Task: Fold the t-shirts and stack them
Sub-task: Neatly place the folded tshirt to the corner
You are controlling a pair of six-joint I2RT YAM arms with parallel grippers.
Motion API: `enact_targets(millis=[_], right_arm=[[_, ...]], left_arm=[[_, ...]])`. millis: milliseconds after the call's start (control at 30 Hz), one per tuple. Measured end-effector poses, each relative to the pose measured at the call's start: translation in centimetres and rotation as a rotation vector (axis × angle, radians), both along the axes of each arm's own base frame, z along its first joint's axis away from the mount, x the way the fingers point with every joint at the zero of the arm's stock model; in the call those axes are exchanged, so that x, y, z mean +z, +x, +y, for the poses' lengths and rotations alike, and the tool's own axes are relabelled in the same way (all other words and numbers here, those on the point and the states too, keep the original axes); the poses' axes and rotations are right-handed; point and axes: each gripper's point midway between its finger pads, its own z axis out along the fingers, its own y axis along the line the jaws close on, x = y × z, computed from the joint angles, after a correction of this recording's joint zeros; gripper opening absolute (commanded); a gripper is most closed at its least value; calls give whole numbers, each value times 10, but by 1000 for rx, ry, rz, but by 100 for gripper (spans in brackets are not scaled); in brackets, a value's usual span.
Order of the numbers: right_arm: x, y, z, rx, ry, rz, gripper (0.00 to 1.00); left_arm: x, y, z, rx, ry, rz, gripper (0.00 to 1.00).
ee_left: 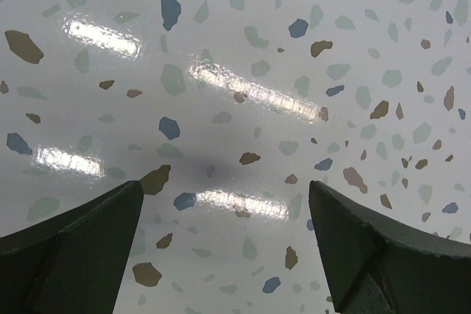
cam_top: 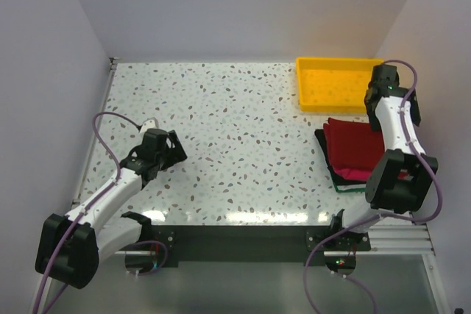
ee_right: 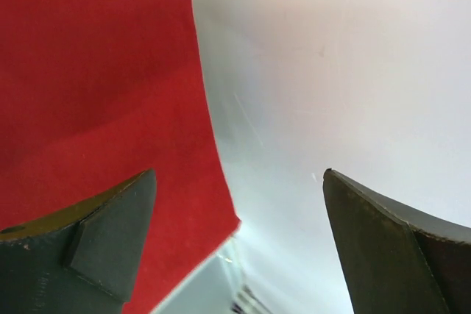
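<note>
A stack of folded t-shirts lies at the right of the table. The dark red one is on top, with a pink edge, a black edge and a green edge showing under it. My right gripper is raised over the stack's far right side, open and empty. In the right wrist view the dark red shirt fills the left, behind the left finger. My left gripper is open and empty over bare table at the left, also shown in the left wrist view.
A yellow plastic tray stands at the back right, just behind the stack. White walls close in the table at the left, back and right; the right wall is close to my right arm.
</note>
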Motion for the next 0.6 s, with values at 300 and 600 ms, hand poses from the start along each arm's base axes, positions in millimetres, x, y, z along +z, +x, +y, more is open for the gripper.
enact_targets(millis=[300,600], right_arm=[[77,26,55,42,284,-704,99],[122,14,166,265,851,-1196,99]], left_arm=[[14,1,0,2,-16,-45,100],[113,20,-4,13,-75,-252,100]])
